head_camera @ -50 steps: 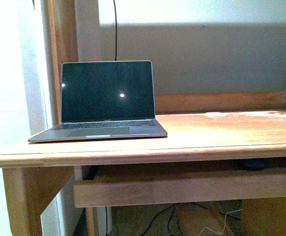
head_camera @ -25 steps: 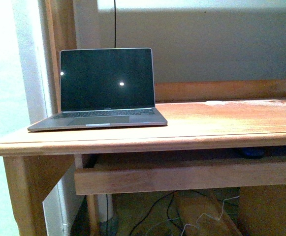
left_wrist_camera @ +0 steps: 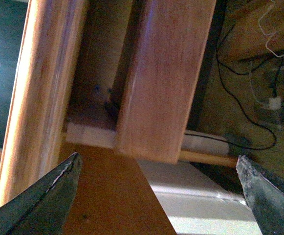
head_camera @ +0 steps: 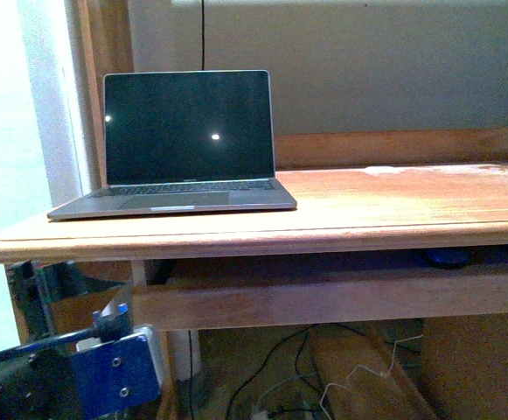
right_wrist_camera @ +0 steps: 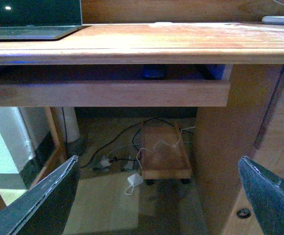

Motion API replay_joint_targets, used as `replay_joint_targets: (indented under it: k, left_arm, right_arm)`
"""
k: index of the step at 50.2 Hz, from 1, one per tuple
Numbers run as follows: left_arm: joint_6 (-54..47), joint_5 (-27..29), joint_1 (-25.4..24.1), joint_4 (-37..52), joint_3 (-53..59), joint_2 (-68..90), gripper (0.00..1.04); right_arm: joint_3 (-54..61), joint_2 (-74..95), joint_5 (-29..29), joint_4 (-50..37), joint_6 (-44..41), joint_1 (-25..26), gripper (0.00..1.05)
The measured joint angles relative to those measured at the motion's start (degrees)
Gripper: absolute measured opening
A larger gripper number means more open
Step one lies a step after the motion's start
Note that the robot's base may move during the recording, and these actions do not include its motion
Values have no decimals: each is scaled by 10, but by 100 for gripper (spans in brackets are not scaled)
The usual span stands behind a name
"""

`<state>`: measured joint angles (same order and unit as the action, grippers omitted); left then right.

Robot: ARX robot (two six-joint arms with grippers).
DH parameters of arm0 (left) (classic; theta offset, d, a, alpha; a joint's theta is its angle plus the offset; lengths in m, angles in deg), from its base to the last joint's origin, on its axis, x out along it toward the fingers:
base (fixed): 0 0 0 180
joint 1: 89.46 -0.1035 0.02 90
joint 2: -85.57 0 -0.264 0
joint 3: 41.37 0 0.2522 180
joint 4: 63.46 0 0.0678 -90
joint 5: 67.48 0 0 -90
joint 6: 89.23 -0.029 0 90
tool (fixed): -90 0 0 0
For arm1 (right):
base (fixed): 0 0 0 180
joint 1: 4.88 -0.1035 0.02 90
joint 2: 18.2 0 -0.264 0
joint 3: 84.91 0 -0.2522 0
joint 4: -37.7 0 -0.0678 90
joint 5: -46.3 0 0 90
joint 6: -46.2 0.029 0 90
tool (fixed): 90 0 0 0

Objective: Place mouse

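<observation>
The small dark grey domed mouse [right_wrist_camera: 154,73] sits in the wooden pull-out tray [right_wrist_camera: 107,93] under the wooden desktop [head_camera: 393,210], toward its right, well right of the open grey laptop [head_camera: 188,131]. My right gripper [right_wrist_camera: 158,161] has its fingers spread wide and empty. The mouse lies ahead and higher, centred between them. My left gripper [left_wrist_camera: 158,156], also spread and empty, faces the desk's left end, so I judge the right arm nearer. Too little of the mouse shows to tell its long axis.
</observation>
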<state>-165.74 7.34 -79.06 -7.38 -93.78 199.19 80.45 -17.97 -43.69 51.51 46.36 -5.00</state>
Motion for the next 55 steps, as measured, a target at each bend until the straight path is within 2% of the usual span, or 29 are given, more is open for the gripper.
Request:
replay_joint_targets:
  k: [12, 30, 34, 38, 40, 43, 45, 49, 53, 55]
  left_arm:
    - [-30, -46, 4, -50, -123, 83, 97]
    - [-13, -85, 5, -67, -199, 146, 97]
    - [-10, -77, 6, -121, -198, 129, 97]
    - [16, -63, 13, -229, -186, 84, 97]
    - [29, -70, 14, -287, -181, 60, 97]
    - [60, -97, 17, -435, -162, -8, 97]
    - [73, -110, 18, -486, -144, -40, 97]
    - [104, -143, 19, -535, -107, -92, 97]
    - [153, -165, 23, -538, -65, -135, 97]
    - [211, -171, 28, -529, -39, -164, 97]
  right_arm:
    - [0, 0, 0, 0, 0, 0, 97]
    - [0, 0, 0, 0, 0, 0, 97]
    - [0, 0, 0, 0, 0, 0, 97]
    - [0, 0, 0, 0, 0, 0, 97]
    - [0, 0, 0, 0, 0, 0, 97]
    - [0, 0, 0, 0, 0, 0, 97]
    - [0, 0, 1, 0, 0, 0, 97]
    - [0, 0, 0, 0, 0, 0, 97]
    - [0, 0, 0, 0, 0, 0, 97]
    - [0, 0, 0, 0, 0, 0, 97]
